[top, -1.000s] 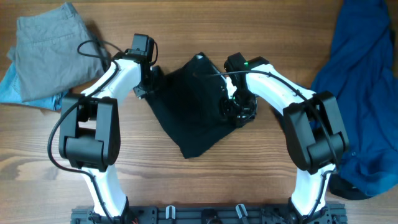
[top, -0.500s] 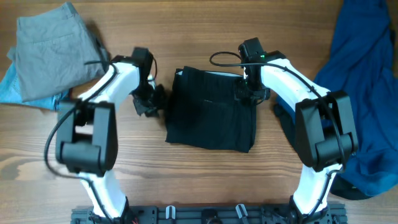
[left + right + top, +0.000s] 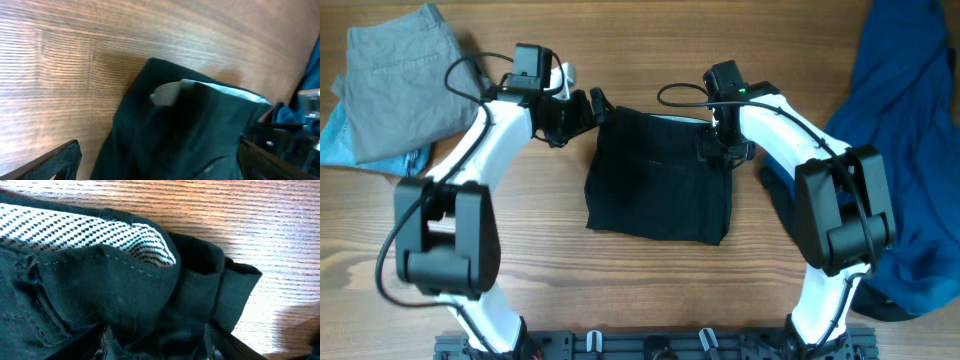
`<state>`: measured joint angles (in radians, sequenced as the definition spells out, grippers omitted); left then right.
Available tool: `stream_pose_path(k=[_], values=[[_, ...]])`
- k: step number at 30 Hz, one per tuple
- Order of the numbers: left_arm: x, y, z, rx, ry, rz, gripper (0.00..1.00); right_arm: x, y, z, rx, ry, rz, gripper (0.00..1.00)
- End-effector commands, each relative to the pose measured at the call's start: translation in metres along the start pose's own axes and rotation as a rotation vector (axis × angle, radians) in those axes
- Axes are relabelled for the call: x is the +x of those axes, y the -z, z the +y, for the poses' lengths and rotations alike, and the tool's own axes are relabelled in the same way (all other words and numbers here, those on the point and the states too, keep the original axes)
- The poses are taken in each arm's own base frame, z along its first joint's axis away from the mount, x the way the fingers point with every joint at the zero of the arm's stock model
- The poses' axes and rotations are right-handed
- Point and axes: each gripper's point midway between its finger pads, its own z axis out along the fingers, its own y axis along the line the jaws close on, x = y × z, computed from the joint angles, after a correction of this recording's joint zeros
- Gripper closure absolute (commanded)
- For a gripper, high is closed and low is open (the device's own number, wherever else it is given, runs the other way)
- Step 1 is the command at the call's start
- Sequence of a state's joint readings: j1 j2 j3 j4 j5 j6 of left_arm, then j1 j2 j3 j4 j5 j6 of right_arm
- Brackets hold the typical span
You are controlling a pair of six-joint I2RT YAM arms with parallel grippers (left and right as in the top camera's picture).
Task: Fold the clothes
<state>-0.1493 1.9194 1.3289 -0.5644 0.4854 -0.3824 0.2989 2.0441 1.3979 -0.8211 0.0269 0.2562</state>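
Observation:
The black shorts (image 3: 655,180) lie flat as a rough rectangle in the middle of the table, waistband at the far edge. The whitish inner lining shows in the left wrist view (image 3: 167,92) and as dotted fabric in the right wrist view (image 3: 75,232). My left gripper (image 3: 588,108) is open and empty, hovering at the shorts' far left corner, and in its wrist view (image 3: 160,167) the wide jaws straddle black cloth (image 3: 200,135). My right gripper (image 3: 720,148) sits at the far right corner, and there its jaws (image 3: 156,342) are part open at bunched waistband cloth (image 3: 200,280).
Grey folded trousers (image 3: 400,75) lie at the far left over a light-blue cloth (image 3: 335,140). A big rumpled deep-blue garment (image 3: 910,150) covers the right side. The wooden table (image 3: 640,290) shows bare wood in front of the shorts.
The shorts went from a crumpled diamond to a flat rectangle. My left gripper let go, then moved from the left edge up to the far left corner. The right arm has stayed put for half a second.

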Motion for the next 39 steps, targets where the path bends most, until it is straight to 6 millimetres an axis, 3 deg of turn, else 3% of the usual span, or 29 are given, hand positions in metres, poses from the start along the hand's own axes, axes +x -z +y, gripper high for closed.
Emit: stream_pose_path(k=[1,8,11,13,15,19,21,25,26,27,28,32,35,36,38,39], values=[[0.011,-0.031,0.002,0.087,-0.041,0.085,0.0,-0.005,-0.005,-0.001,0.003,0.005,0.002,0.36],[0.036,-0.072,0.002,0.1,-0.055,0.175,0.04,-0.004,-0.005,-0.001,0.004,0.005,0.006,0.36],[0.045,-0.079,-0.004,0.092,-0.077,0.192,0.34,-0.003,-0.005,-0.002,0.006,0.006,0.01,0.36],[0.044,-0.08,-0.005,0.094,-0.082,0.189,0.68,-0.002,-0.005,-0.002,0.007,0.006,0.014,0.36],[0.04,-0.078,0.001,0.073,-0.075,0.174,0.96,-0.001,-0.005,-0.002,0.007,0.006,0.018,0.36],[0.02,-0.059,0.032,-0.082,-0.044,0.095,0.96,0.005,0.001,-0.005,0.011,-0.015,0.04,0.35],[0.0,-0.034,0.049,-0.195,-0.038,0.01,0.96,0.003,0.016,-0.006,0.006,-0.02,0.016,0.35],[-0.056,0.045,0.063,-0.353,-0.025,-0.242,0.96,-0.012,0.067,-0.009,-0.023,-0.035,-0.1,0.34],[-0.073,0.069,0.066,-0.382,-0.018,-0.321,0.96,-0.014,0.078,-0.01,-0.029,-0.04,-0.128,0.32],[-0.102,0.112,0.071,-0.438,-0.015,-0.467,0.96,-0.017,0.097,-0.012,-0.04,-0.043,-0.174,0.31],[-0.119,0.139,0.073,-0.467,-0.028,-0.555,0.96,-0.017,0.107,-0.012,-0.045,-0.043,-0.196,0.3],[-0.173,0.25,0.096,-0.567,0.0,-0.864,0.96,-0.015,0.141,-0.013,-0.064,-0.045,-0.267,0.27],[-0.19,0.314,0.136,-0.616,0.077,-0.999,0.96,-0.009,0.15,-0.015,-0.064,-0.045,-0.271,0.28],[-0.19,0.335,0.159,-0.643,0.122,-1.039,0.96,-0.006,0.149,-0.015,-0.062,-0.045,-0.261,0.28],[-0.184,0.351,0.195,-0.679,0.196,-1.049,0.94,-0.003,0.148,-0.016,-0.059,-0.047,-0.246,0.27],[-0.176,0.356,0.222,-0.695,0.264,-1.035,0.92,-0.001,0.148,-0.016,-0.057,-0.048,-0.239,0.28]])
